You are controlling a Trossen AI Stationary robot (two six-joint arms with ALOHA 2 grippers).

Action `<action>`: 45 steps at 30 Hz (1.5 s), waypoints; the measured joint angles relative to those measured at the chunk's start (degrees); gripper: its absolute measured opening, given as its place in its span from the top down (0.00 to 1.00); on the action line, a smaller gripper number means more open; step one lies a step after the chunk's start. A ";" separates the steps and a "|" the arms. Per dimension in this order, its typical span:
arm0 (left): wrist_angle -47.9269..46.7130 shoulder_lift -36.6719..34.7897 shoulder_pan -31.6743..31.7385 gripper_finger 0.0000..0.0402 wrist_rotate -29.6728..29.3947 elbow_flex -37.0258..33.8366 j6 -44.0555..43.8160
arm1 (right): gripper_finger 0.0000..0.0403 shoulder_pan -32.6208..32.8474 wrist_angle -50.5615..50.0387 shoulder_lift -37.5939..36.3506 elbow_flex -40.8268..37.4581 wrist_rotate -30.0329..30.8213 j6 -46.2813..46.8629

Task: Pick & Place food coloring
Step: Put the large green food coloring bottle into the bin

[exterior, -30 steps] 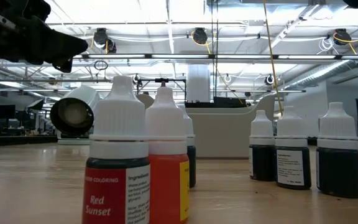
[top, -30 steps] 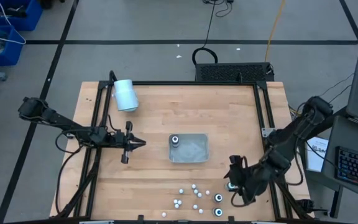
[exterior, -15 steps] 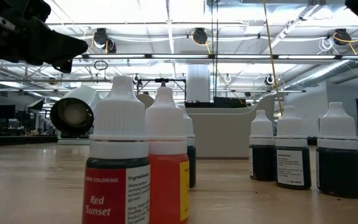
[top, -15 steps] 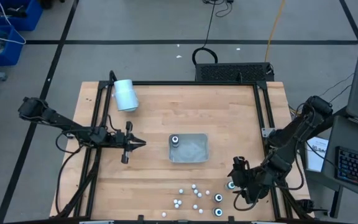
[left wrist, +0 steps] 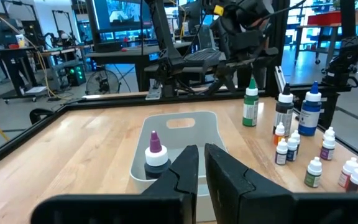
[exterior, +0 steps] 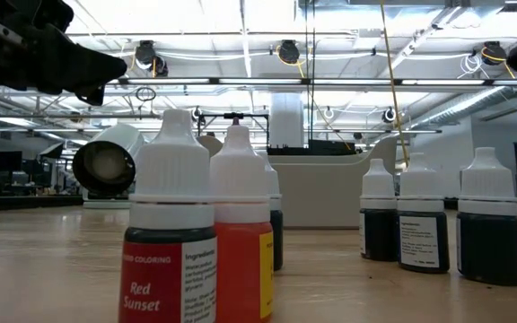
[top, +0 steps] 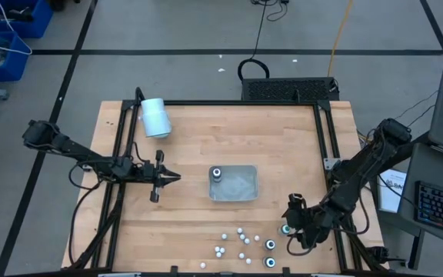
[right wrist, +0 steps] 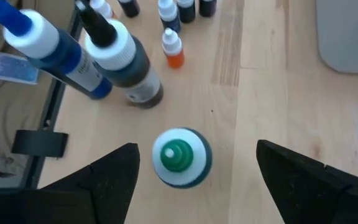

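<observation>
Near table's front-right edge (top: 337, 265), green-tipped bottle (right wrist: 180, 157).

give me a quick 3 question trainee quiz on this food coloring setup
1. True or false: the grey tray already holds one purple-tipped bottle.
2. Which bottle sits between the open jaws of the right gripper?
A. the green-tipped bottle
B. the small orange bottle
C. the blue-tipped bottle
3. Fill in: the white cylinder lies on its side near the table's far ____ corner, seen from above.

Key: 1 true; 2 A; 3 left. The left gripper waits, jaws shut, left of the tray.
</observation>
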 joint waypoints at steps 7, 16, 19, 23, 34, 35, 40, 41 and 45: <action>-0.72 0.02 0.00 0.91 -0.05 0.02 0.01 | 0.24 0.02 3.52 0.00 -2.28 0.01 -0.57; -0.71 0.00 0.00 0.91 -0.11 0.02 0.01 | 0.40 0.02 4.25 0.00 -2.32 0.11 -1.90; -0.75 0.00 0.00 0.91 -0.11 0.02 0.01 | 0.45 0.02 4.25 0.00 -2.32 0.13 -1.91; -1.12 0.01 0.00 0.91 -0.11 0.02 0.02 | 0.53 0.02 4.25 0.00 -2.32 0.13 -1.92; -1.12 0.02 0.00 0.91 -0.17 0.02 0.03 | 0.73 0.00 4.58 -0.04 -2.32 0.57 -3.44; -1.12 0.01 0.00 0.91 -0.17 0.02 0.03 | 0.73 0.00 4.76 -0.04 -2.32 0.54 -3.83; -1.10 0.02 0.00 0.91 -0.19 0.02 0.03 | 0.73 -0.08 6.10 0.00 -2.15 2.40 -6.24; -1.10 0.01 0.00 0.91 -0.20 0.02 0.03 | 0.73 -0.25 5.50 0.00 -1.85 3.58 -6.59; -1.08 0.01 0.01 0.91 -0.20 0.02 0.03 | 0.73 -2.51 2.18 -1.01 0.66 6.40 -8.18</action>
